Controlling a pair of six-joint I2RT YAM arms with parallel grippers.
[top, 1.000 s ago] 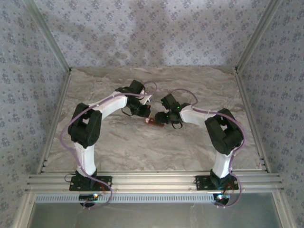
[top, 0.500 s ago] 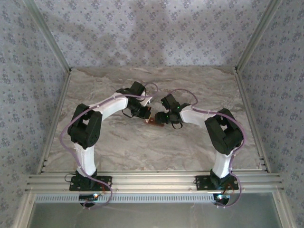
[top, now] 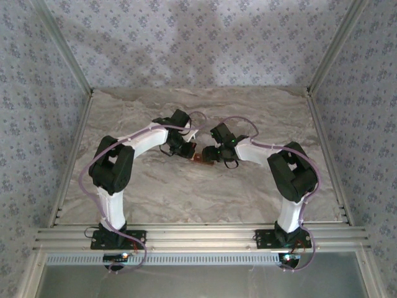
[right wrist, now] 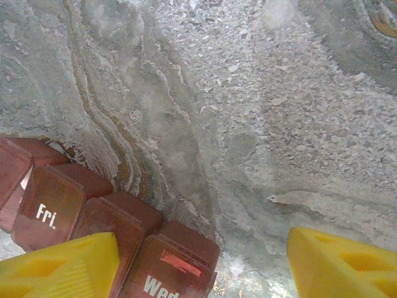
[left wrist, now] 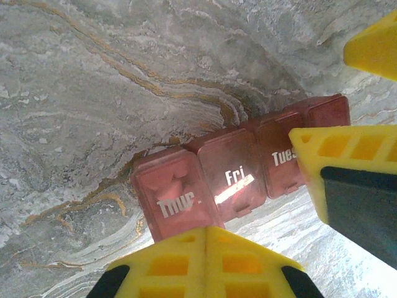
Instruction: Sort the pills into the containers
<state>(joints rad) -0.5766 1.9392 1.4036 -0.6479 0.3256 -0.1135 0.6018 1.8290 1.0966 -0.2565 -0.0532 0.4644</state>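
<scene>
Your left gripper (left wrist: 260, 205) and right gripper (right wrist: 198, 261), jaws spread on both, flank the containers (left wrist: 239, 171) mid-bench (top: 186, 192), lids closed.

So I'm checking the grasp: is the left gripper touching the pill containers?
Cannot tell. In the left wrist view the left gripper has yellow fingers overlapping the containers, hiding any contact or gap.

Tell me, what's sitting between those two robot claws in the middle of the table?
From above, the red-brown pill containers lie between the left gripper and the right gripper, on the marble table.
</scene>
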